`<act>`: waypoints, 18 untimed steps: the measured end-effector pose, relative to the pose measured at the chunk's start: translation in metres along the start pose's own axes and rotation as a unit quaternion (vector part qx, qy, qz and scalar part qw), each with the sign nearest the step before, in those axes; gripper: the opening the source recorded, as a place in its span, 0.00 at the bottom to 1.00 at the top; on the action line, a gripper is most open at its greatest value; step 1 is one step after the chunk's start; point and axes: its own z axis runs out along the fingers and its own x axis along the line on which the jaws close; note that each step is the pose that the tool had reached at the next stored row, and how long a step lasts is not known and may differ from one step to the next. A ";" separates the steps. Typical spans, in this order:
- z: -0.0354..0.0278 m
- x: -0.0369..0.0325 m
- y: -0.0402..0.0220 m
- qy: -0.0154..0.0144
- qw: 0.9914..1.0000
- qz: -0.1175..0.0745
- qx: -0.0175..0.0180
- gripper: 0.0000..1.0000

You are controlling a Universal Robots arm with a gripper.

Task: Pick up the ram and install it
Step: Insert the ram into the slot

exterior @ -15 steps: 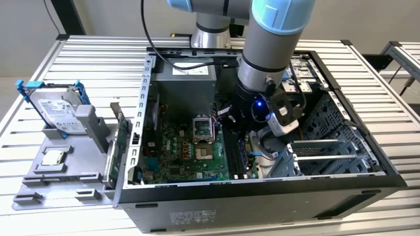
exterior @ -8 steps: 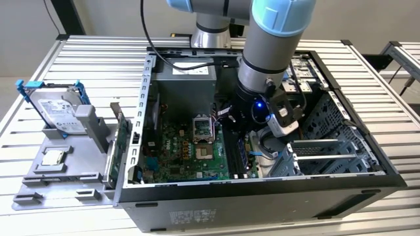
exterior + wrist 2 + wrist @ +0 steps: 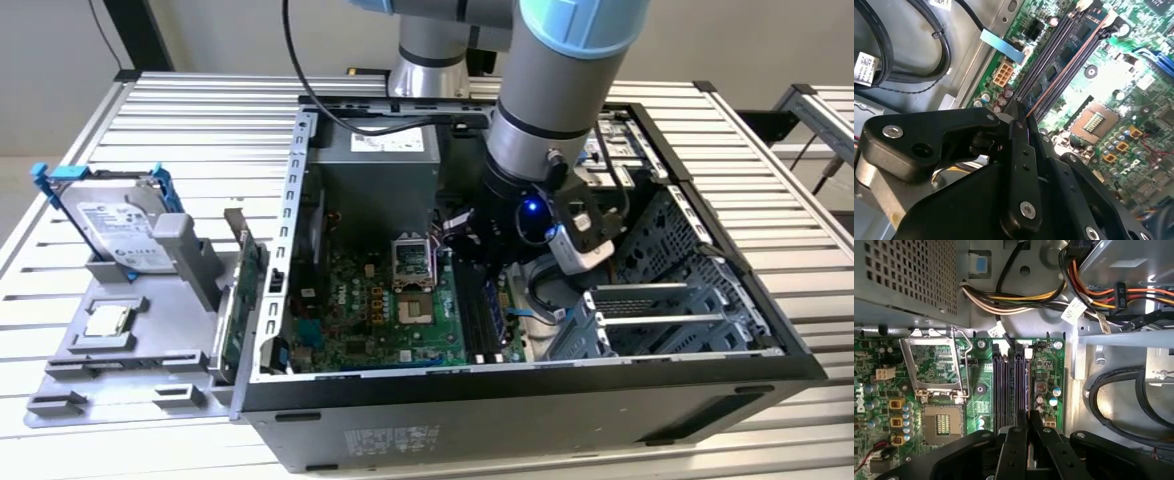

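Exterior view: arm reaching down into the open case (image 3: 310, 250), gripper (image 3: 514, 262) low over the motherboard (image 3: 387, 320).

Second wrist view puts the gripper (image 3: 1021, 117) with fingers (image 3: 1019, 165) pinched almost together on the ram (image 3: 1066, 67), a thin stick seen edge-on, running away from the fingertips along the memory slots (image 3: 1054, 50); it looks lined up with a slot, probably so it can go straight down, though whether it is seated I cannot tell; first wrist view shows the same narrow grip (image 3: 1028, 422) directly over the dark slots (image 3: 1009, 390), beside the open CPU socket (image 3: 936, 372); outside the case, at the exterior view's left, a hard drive (image 3: 114, 225) stands in a grey tray (image 3: 120, 350), well apart from the work.
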 end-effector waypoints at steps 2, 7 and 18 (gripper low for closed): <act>-0.0005 -0.0002 0.0000 0.001 1.000 0.000 0.000 0.00; -0.0008 -0.0011 0.0010 0.001 1.000 0.000 0.000 0.00; -0.0009 -0.0018 0.0076 0.001 1.000 0.000 0.000 0.00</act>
